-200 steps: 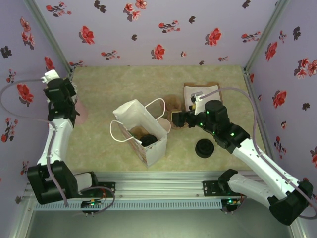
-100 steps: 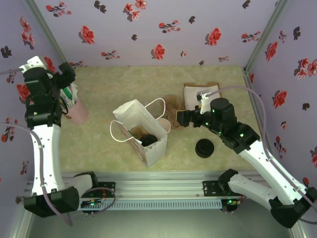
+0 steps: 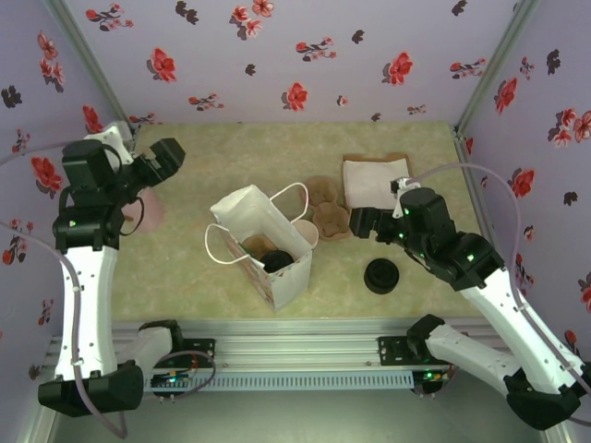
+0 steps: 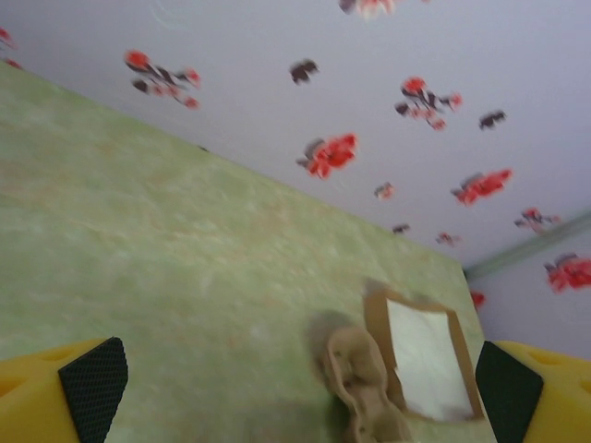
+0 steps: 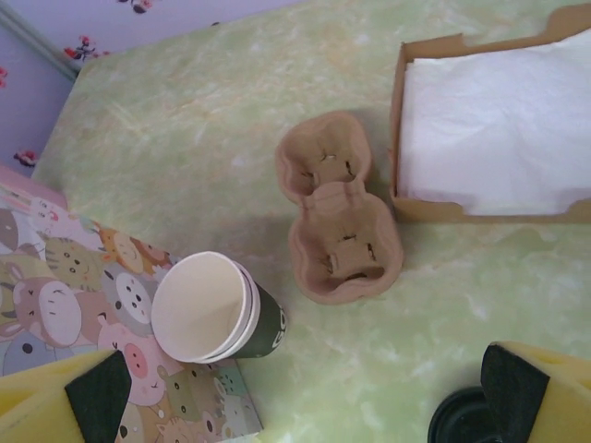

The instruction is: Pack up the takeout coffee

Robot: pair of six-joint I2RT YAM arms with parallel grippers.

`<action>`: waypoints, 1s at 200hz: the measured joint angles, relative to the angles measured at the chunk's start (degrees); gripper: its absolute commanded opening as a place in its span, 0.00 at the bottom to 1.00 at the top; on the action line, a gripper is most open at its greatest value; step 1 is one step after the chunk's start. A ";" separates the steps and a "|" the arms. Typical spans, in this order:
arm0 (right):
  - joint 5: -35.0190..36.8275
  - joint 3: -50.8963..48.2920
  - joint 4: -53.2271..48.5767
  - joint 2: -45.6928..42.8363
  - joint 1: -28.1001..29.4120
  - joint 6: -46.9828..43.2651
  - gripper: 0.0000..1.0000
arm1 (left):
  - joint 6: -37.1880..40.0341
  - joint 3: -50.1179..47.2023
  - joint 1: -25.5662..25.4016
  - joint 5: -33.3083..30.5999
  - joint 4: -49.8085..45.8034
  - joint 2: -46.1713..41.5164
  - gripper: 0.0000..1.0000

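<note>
The takeout coffee (image 3: 276, 261), a dark cup with a black lid, stands inside the open white paper bag (image 3: 242, 210) at the table's middle. My left gripper (image 3: 162, 156) hangs high at the far left, well away from the bag. In the left wrist view the left gripper (image 4: 300, 395) is open with nothing between its black pads (image 4: 93, 388). My right gripper (image 3: 363, 222) hovers right of the bag, open and empty. Seen from the right wrist, the right gripper (image 5: 305, 392) hangs over bare table beside an unlidded paper cup (image 5: 209, 308).
A brown pulp cup carrier (image 3: 328, 218) (image 5: 337, 221) lies between bag and napkin box (image 3: 373, 178) (image 5: 489, 138). A stack of black lids (image 3: 380, 275) (image 5: 460, 421) sits right of the bag. A pink holder (image 3: 148, 210) stands at the left wall. The bag's cartoon-printed side (image 5: 65, 295) shows.
The left arm lifted off the pink holder and swung its gripper up and right, jaws opening. The right gripper drew back to the right, away from the carrier.
</note>
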 measured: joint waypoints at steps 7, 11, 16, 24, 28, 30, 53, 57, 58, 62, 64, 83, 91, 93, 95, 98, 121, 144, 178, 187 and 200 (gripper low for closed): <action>0.33 -0.85 0.00 -1.20 0.00 0.61 0.99 | 0.02 -0.57 -0.48 0.63 -0.13 0.07 0.99; 0.44 -1.44 -0.02 -2.03 0.00 0.87 0.99 | 0.04 -0.87 -0.74 0.87 -0.24 0.15 0.99; 0.59 -2.16 -0.04 -2.97 0.00 1.03 0.99 | 0.04 -1.25 -1.01 1.20 -0.26 0.39 0.99; 0.74 -3.13 -0.09 -4.26 0.00 1.18 0.99 | 0.09 -1.64 -1.29 1.46 -0.39 0.92 0.99; 0.76 -3.50 -0.13 -4.74 0.00 1.18 0.99 | 0.11 -1.88 -1.44 1.64 -0.37 1.33 0.99; 0.79 -3.65 -0.11 -5.01 0.00 1.18 0.99 | 0.11 -1.99 -1.51 1.68 -0.37 1.51 0.99; 1.86 -3.54 -0.13 -4.68 0.00 1.01 0.97 | 0.55 -2.38 -2.12 2.21 -0.15 5.20 0.99; 2.14 -3.26 -0.31 -4.00 -0.02 0.90 0.96 | 0.68 -2.38 -2.14 2.27 -0.02 6.03 0.99; 2.23 -3.21 -0.35 -3.82 -0.02 0.85 0.96 | 0.74 -2.38 -2.16 2.27 0.09 6.38 0.99; 2.56 -2.80 -0.59 -2.86 -0.04 0.68 0.96 | 0.79 -2.32 -2.19 2.29 0.17 7.30 0.99; 2.73 -2.56 -0.72 -2.32 -0.04 0.66 0.96 | 0.83 -2.32 -2.19 2.32 0.24 7.63 0.99; 4.66 0.26 -1.77 3.98 -0.11 -0.44 0.96 | 0.92 -1.62 -2.54 2.25 1.14 12.74 0.99; 5.33 1.27 -2.01 6.56 -0.17 -0.87 0.96 | 0.90 -1.01 -2.91 2.27 1.60 14.88 0.99; 5.55 1.51 -2.03 7.26 -0.22 -0.92 0.96 | 0.90 -0.81 -2.99 2.25 1.84 15.45 0.99; 5.70 1.73 -2.10 8.00 -0.24 -1.07 0.96 | 0.87 -0.63 -3.19 2.25 2.01 16.06 0.99; 5.99 2.12 -2.25 8.85 -0.33 -1.29 0.97 | 0.83 -0.39 -3.41 2.27 2.40 16.79 0.99; 7.85 4.81 -3.54 15.19 -1.38 -2.38 0.99 | 0.48 2.86 -6.25 2.29 4.37 22.91 0.99; 8.72 7.19 -4.04 19.52 -3.45 -3.04 0.99 | 0.48 7.78 -9.46 2.71 5.60 29.03 0.99; 11.26 11.37 -5.18 24.50 -6.75 -2.73 0.99 | 0.52 13.81 -12.07 3.28 6.56 36.30 0.99; 11.47 12.61 -5.16 25.94 -7.65 -2.56 0.99 | 0.52 15.13 -12.41 3.37 6.64 37.94 0.99; 11.17 13.75 -4.76 27.71 -9.29 -2.51 0.99 | 0.55 17.00 -12.87 3.61 6.67 40.28 0.99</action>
